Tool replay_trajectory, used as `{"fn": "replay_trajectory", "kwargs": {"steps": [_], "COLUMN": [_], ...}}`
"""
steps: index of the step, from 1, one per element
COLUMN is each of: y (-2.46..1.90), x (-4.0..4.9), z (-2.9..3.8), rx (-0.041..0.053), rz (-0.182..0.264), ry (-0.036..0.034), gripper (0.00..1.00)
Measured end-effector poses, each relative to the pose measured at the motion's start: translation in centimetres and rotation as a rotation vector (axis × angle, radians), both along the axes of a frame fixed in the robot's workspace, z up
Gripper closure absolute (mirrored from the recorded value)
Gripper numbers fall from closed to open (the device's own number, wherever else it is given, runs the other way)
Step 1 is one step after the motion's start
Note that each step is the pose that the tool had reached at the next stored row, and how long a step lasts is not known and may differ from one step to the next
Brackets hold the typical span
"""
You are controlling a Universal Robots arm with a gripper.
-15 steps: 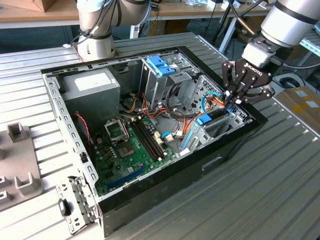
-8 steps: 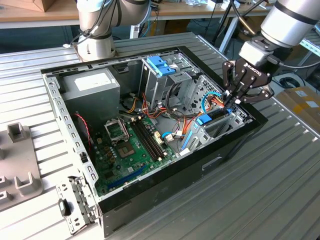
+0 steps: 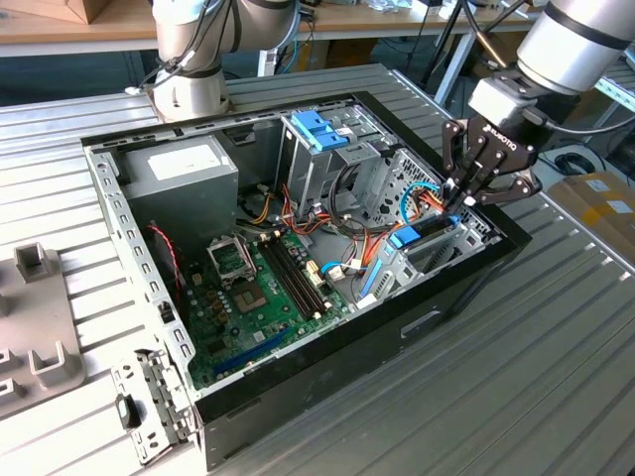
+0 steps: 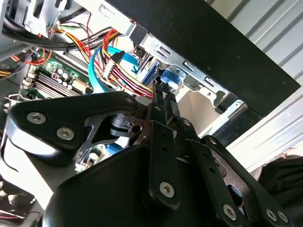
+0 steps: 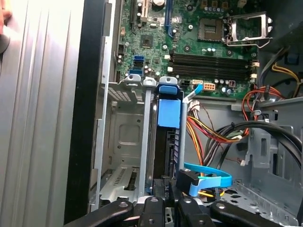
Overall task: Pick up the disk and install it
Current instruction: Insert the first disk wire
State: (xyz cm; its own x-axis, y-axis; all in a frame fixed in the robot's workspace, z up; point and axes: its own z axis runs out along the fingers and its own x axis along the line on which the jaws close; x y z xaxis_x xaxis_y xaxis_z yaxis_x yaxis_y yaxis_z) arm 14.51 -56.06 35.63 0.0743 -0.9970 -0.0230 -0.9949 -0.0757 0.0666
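Black gripper (image 3: 466, 190) at the exterior view's right hangs over the case (image 3: 417, 327), fingers apparently pinching the disk (image 5: 166, 142), which stands edge-up in its bay (image 5: 124, 142).

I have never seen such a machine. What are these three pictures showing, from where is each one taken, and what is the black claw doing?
The exterior view looks from off the arm at an open computer case lying on a ribbed metal table. The black claw is the gripper of a robot arm. It reaches down at the case's corner on the exterior view's right. Both wrist views come from cameras riding on the arm. In the first wrist view, the disk stands on edge in a metal bay, its blue carrier frame on top. The gripper sits at the disk's near end. A green motherboard lies on the case floor.
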Motion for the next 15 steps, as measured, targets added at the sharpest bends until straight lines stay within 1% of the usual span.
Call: {"fn": "replay_trajectory", "kwargs": {"steps": [1,5,10,15], "y": [0.0,0.0,0.0,0.0], "x": [-0.01,-0.05,-0.16,-0.23], "z": [0.0,-0.01,-0.01,-0.01], "rx": [0.0,0.0,0.0001,0.0], "rz": [-0.016,-0.05,-0.121,-0.159], "ry": [0.0,0.0,0.0,0.0], "gripper": [0.83,0.83,0.83,0.83]}}
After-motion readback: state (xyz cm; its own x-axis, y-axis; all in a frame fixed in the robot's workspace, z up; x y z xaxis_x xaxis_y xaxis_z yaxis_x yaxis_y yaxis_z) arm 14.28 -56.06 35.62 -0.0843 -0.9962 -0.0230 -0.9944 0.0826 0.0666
